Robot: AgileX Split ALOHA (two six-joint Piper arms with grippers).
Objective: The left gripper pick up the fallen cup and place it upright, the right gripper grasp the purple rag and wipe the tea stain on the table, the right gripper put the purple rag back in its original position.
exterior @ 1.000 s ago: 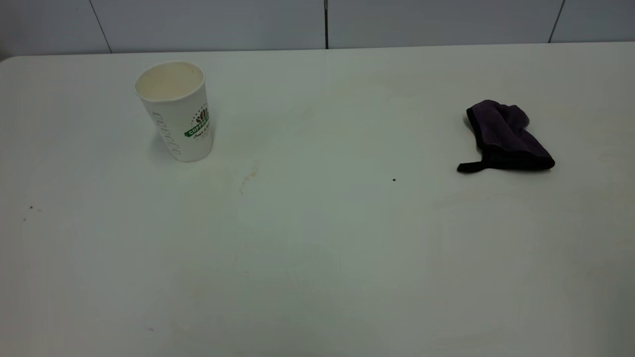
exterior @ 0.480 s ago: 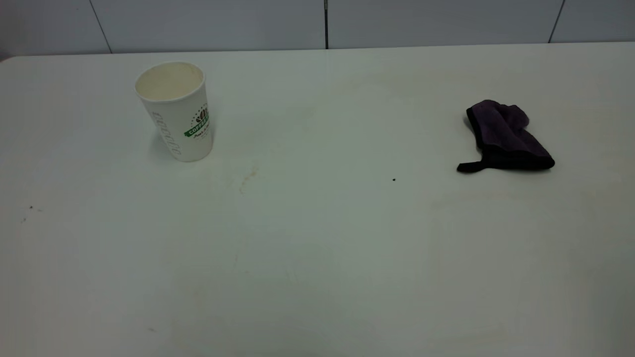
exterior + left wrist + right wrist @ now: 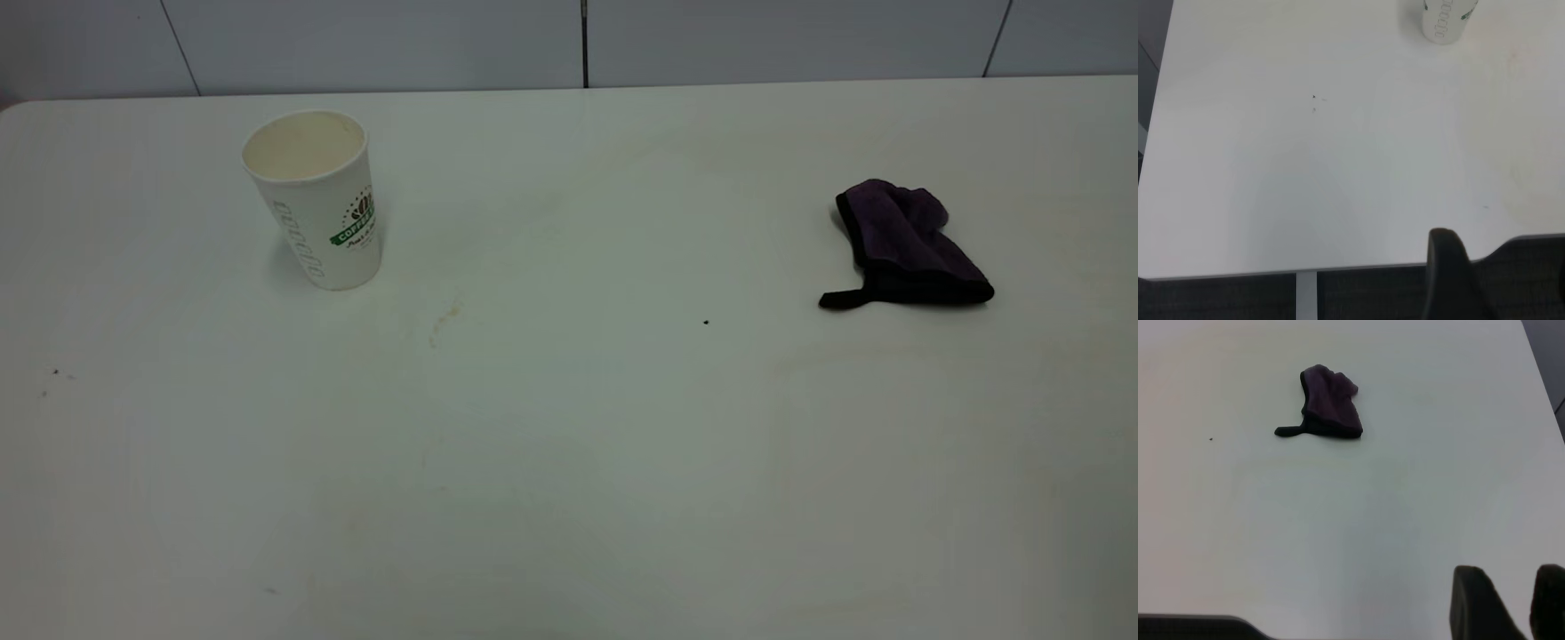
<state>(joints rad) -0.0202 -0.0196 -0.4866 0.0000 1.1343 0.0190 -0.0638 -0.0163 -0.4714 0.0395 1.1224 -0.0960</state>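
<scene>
The white paper cup (image 3: 313, 200) stands upright at the far left of the table (image 3: 569, 462); its base also shows in the left wrist view (image 3: 1441, 23). A faint amber streak of tea stain (image 3: 444, 316) lies just right of the cup. The purple rag (image 3: 907, 244) lies crumpled at the far right, its black loop tab pointing left; it also shows in the right wrist view (image 3: 1331, 407). Neither gripper is in the exterior view. The right gripper (image 3: 1531, 593) hovers empty near the table's front edge, far from the rag, jaws nearly together. Only one left finger (image 3: 1446, 267) shows, at the front edge.
Tiny dark specks sit at mid-table (image 3: 706, 322) and at the left (image 3: 55, 372). A tiled wall (image 3: 569, 40) runs behind the far edge. The table's side edge shows in the right wrist view (image 3: 1541, 380).
</scene>
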